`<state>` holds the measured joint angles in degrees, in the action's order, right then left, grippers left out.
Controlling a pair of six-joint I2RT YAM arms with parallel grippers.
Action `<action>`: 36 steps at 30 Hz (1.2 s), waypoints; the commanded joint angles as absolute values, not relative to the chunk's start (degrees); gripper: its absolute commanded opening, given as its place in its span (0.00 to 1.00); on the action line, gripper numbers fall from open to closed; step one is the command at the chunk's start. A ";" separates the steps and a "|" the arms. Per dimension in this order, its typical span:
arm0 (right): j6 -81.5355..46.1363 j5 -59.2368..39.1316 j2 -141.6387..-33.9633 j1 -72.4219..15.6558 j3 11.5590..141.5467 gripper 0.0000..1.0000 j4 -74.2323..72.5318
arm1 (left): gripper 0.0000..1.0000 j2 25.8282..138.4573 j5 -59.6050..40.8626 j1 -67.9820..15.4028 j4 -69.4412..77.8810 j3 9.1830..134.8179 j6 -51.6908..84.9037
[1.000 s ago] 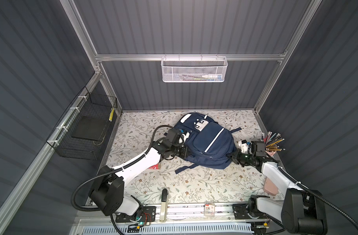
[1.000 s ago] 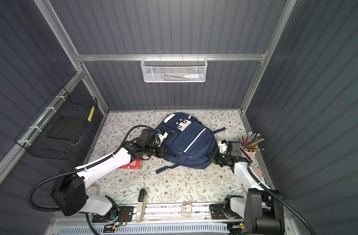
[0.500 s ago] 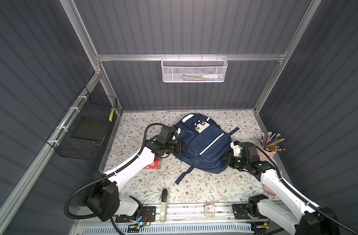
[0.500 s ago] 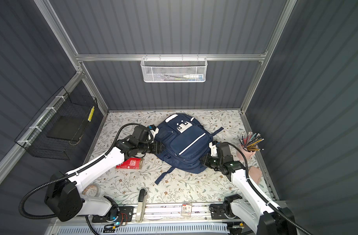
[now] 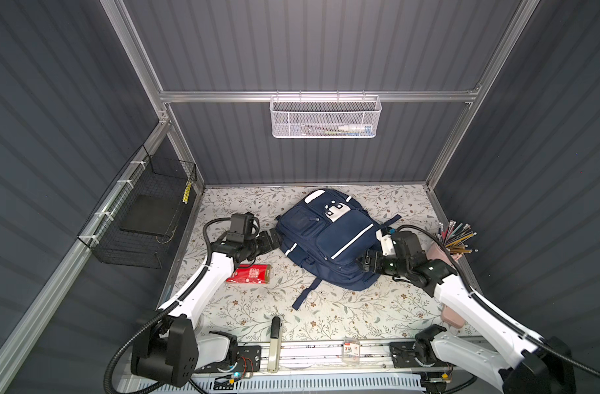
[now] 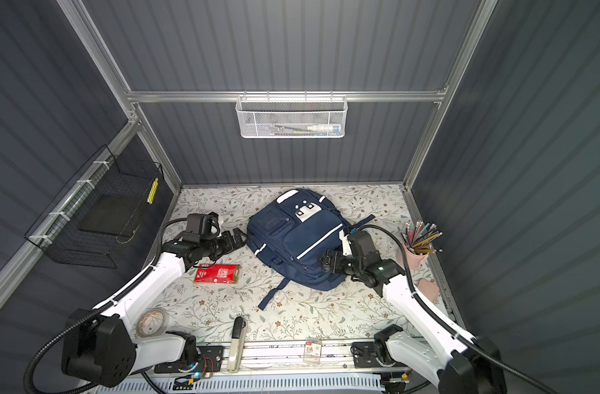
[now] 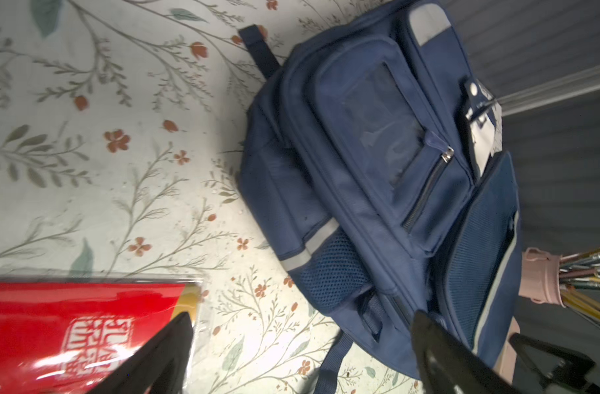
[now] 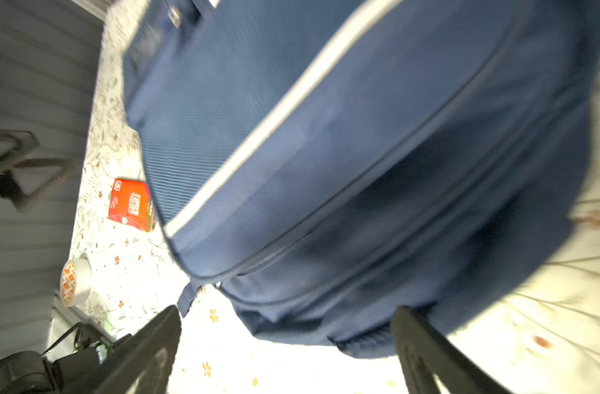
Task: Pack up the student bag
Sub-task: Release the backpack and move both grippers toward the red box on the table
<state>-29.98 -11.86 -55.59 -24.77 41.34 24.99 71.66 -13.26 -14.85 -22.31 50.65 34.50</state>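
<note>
Lying near student bag (image 5: 329, 238): packet (image 5: 249, 274) (white-lettered)

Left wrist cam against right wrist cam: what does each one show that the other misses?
Only the left wrist view shows the pink pencil cup, which sits beyond the student bag. Only the right wrist view shows the tape roll near the table's edge. Both show the navy bag and the red packet lying flat on the floral table cover. Each also shows its own arm's fingers spread wide, on the left pincer and the right pincer.
</note>
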 commanded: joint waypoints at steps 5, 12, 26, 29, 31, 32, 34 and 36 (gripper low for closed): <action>-29.77 -10.01 -50.53 -28.87 41.97 0.99 29.68 | 1.00 66.74 -11.68 -4.87 -23.21 43.01 34.83; -35.03 -11.40 -67.01 -42.19 50.33 0.99 19.35 | 1.00 66.96 -3.89 1.46 -20.93 40.07 32.76; -46.54 -16.92 -98.52 -55.06 68.83 0.96 5.53 | 0.96 76.22 -8.34 12.54 -11.57 35.72 30.92; -48.85 -20.38 -103.79 -55.45 70.50 0.90 1.22 | 0.88 79.13 -12.35 12.57 -7.95 34.57 32.16; -50.26 -22.21 -106.86 -55.54 71.69 0.87 -1.29 | 0.83 80.26 -12.83 12.50 -6.58 33.76 32.14; -50.57 -22.35 -108.61 -55.69 72.64 0.86 -1.79 | 0.81 80.63 -12.62 12.57 -6.60 33.75 31.66; -50.71 -22.24 -111.42 -55.88 74.81 0.83 -0.92 | 0.77 80.42 -12.53 12.57 -6.26 33.07 31.17; -51.53 -20.94 -113.40 -56.22 76.41 0.81 0.08 | 0.71 80.22 -13.03 12.54 -5.53 32.14 31.32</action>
